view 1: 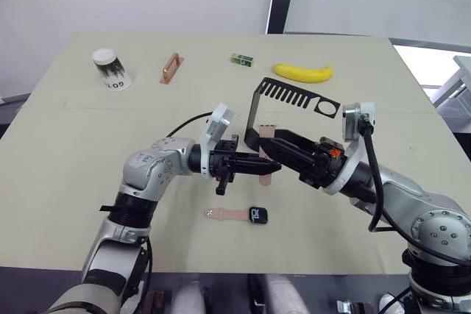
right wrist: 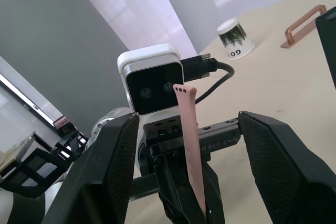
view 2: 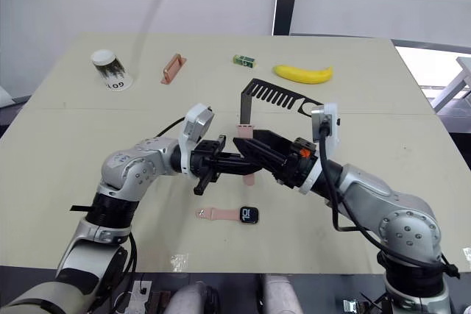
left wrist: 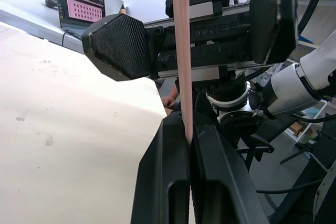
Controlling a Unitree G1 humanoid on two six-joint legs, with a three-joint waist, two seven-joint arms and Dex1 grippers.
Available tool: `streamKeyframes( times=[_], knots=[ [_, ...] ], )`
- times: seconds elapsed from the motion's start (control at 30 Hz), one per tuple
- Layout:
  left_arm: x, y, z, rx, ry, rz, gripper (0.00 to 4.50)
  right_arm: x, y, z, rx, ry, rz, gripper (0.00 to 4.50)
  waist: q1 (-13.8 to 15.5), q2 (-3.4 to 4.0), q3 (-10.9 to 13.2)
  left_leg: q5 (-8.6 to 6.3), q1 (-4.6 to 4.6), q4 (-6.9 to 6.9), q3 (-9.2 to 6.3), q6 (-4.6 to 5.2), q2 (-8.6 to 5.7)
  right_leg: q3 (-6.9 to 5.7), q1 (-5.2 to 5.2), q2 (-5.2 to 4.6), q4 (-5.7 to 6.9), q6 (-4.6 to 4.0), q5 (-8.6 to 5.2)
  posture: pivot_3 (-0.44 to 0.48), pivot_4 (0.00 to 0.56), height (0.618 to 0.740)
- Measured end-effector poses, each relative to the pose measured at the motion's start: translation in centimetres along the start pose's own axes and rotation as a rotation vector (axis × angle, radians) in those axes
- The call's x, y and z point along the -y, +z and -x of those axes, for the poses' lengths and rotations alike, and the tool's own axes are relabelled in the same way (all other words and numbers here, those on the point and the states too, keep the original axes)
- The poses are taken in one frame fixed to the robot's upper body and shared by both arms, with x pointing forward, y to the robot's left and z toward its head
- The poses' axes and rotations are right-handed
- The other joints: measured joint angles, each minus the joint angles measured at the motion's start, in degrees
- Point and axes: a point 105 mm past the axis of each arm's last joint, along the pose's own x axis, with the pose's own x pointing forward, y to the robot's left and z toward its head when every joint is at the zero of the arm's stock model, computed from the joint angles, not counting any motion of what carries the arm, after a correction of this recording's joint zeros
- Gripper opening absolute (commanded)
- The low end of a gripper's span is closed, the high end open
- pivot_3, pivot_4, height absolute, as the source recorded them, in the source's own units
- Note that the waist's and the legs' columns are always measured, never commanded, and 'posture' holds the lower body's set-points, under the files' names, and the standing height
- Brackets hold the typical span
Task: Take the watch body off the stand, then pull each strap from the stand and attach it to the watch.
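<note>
A thin pink flexible strap is clamped in the left hand above the beige bench; the right hand is spread apart around it. The black-screened watch body, joined to the other pink strap, lies on the bench before the black bent metal stand

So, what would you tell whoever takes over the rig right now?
Left gripper: jaws shut on the second strap, held above the table.
Right gripper: jaws open on either side of that strap, not gripping.
Watch body lies on the table, off the stand, with the first strap joined to its side.
Done: body removed, one strap fitted, second strap pulled.
Left: attach the held strap to the body's free side.
</note>
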Motion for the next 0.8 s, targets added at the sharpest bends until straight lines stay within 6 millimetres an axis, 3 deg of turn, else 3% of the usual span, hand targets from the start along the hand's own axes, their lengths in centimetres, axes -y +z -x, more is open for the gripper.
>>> streamKeyframes(
  times=[0.07, 0.17, 0.8],
  knots=[
    [0.0, 0.0, 0.0, 0.0, 0.0, 0.0, 0.0, 0.03, 0.0, 0.09, -0.007, -0.003, 0.004, 3.21, 0.0, 0.0, 0.0, 0.0, 0.0, 0.0, 0.0, 0.0, 0.0, 0.0, 0.0, 0.0, 0.0, 0.0, 0.0, 0.0, 0.15, 0.74],
    [0.0, 0.01, -0.02, 0.001, -0.001, -0.002, 0.0, 0.03, 0.0, 0.1, -0.008, -0.002, 0.006, 1.92, 0.01, 0.0, 0.0, 0.0, 0.0, 0.0, 0.0, 0.0, 0.0, 0.0, 0.0, 0.0, 0.0, 0.0, 0.0, 0.0, 0.15, 0.74],
    [0.02, 0.06, -0.26, 0.009, -0.007, -0.005, 0.0, -0.05, -0.02, -0.12, 0.002, 0.004, 0.004, 1.92, 0.02, 0.0, 0.0, 0.0, -0.01, 0.0, -0.01, 0.0, 0.01, 0.0, 0.0, 0.0, -0.02, 0.0, 0.0, 0.0, 0.15, 0.74]
  ],
)
